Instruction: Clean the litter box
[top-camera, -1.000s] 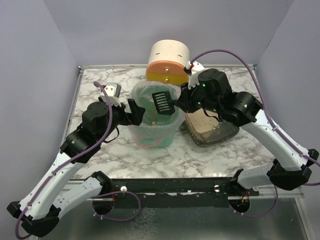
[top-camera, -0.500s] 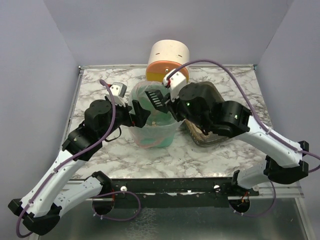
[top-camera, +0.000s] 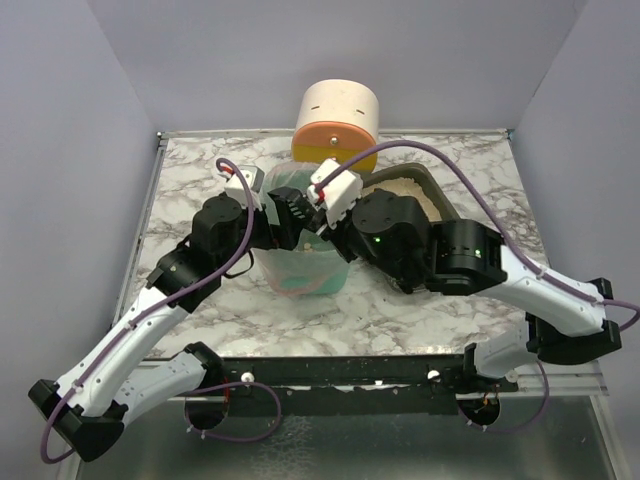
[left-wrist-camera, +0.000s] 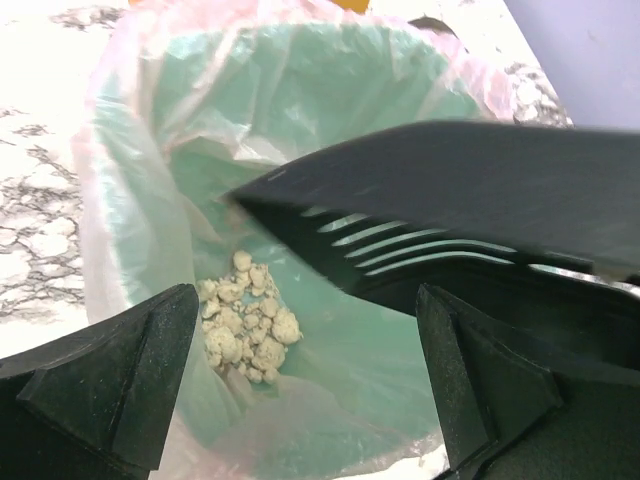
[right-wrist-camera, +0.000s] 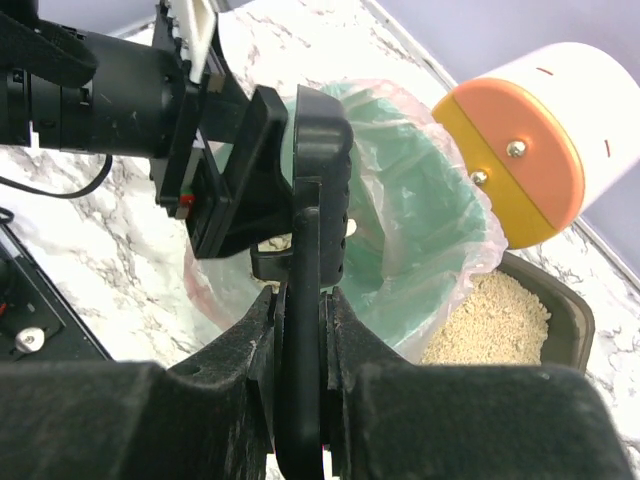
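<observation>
My right tool (right-wrist-camera: 298, 320) is clenched on the handle of a black slotted scoop (right-wrist-camera: 318, 180), pads pressed against both sides of it. The scoop stands on edge, and its blade reaches out over the mouth of the green bin (right-wrist-camera: 430, 230). My left tool (left-wrist-camera: 305, 320) is released, its fingers (left-wrist-camera: 130, 370) spread wide on the bin's left side, with the scoop's blade crossing just in front of them. Down in the bin, on the clear liner (left-wrist-camera: 120, 200), lies a small heap of pale clumps (left-wrist-camera: 245, 320).

The litter box (top-camera: 435, 185) sits on the marble desk (top-camera: 400, 310) just beside the bin on its right, off to the right of my right tool and below the scoop. My right arm hides its near half. The far part shows beige litter (right-wrist-camera: 490, 315). Behind the bin and the box stands the cream, orange and yellow cylinder (top-camera: 338, 120).
</observation>
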